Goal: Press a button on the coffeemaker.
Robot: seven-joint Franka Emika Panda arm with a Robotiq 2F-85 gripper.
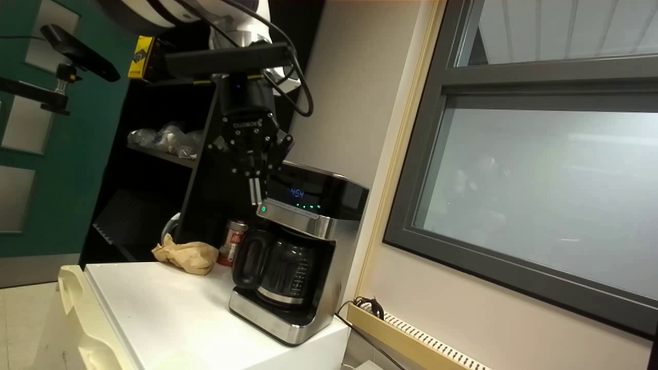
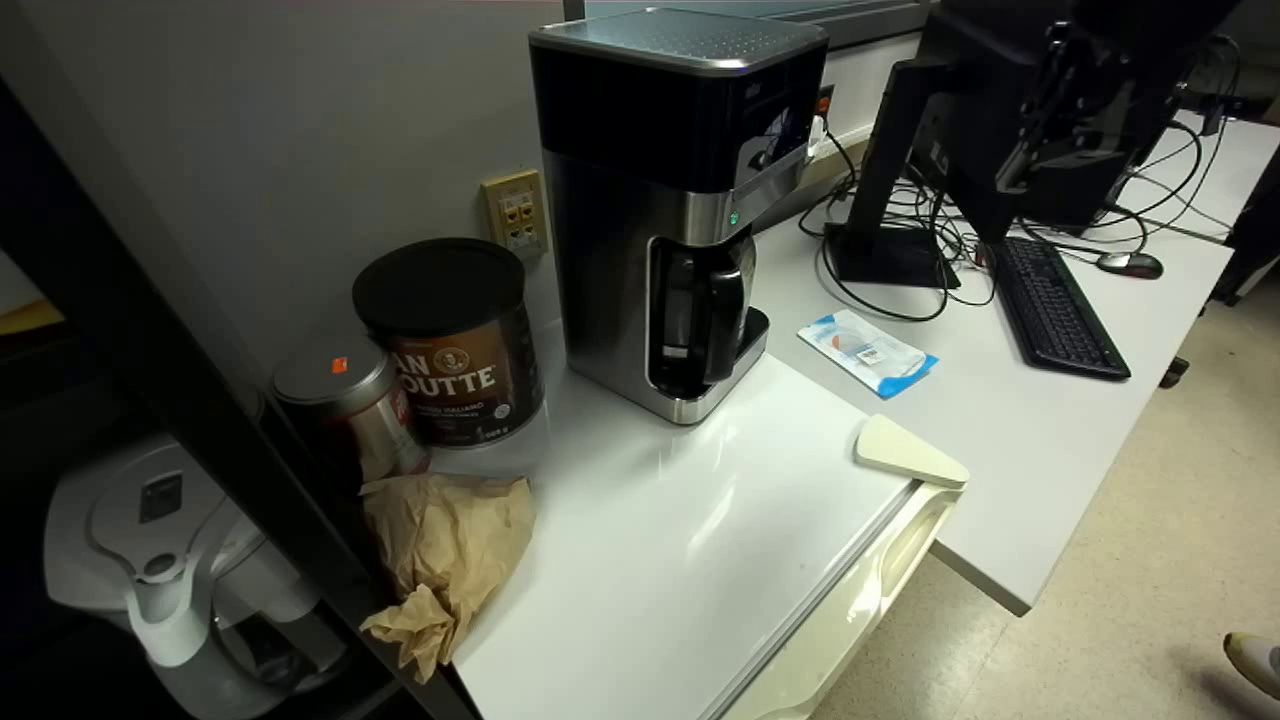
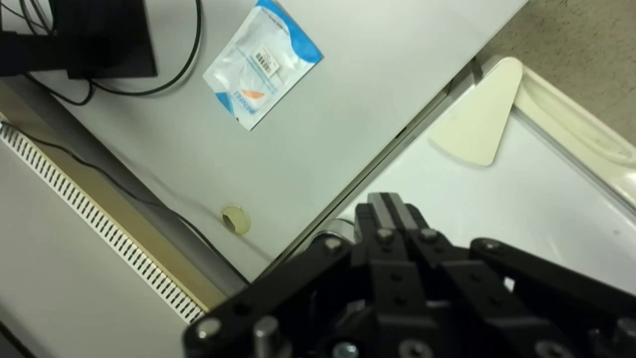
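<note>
Paper bag [image 2: 455, 550] (brown, crumpled) beside tin [image 2: 350, 408].

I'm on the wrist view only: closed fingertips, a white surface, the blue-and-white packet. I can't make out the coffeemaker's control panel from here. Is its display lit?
Observer: Yes. In an exterior view, the display on the coffeemaker shows lit blue digits.
Operator: Am I in contact with it?
Observer: No. In an exterior view, a gap shows between the gripper and the coffeemaker.
Operator: Is there any lit spot along the front that I might aim for?
Observer: A green light glows at the end of the silver front strip, above the carafe's handle. I can't tell whether it marks the button you want.
</note>
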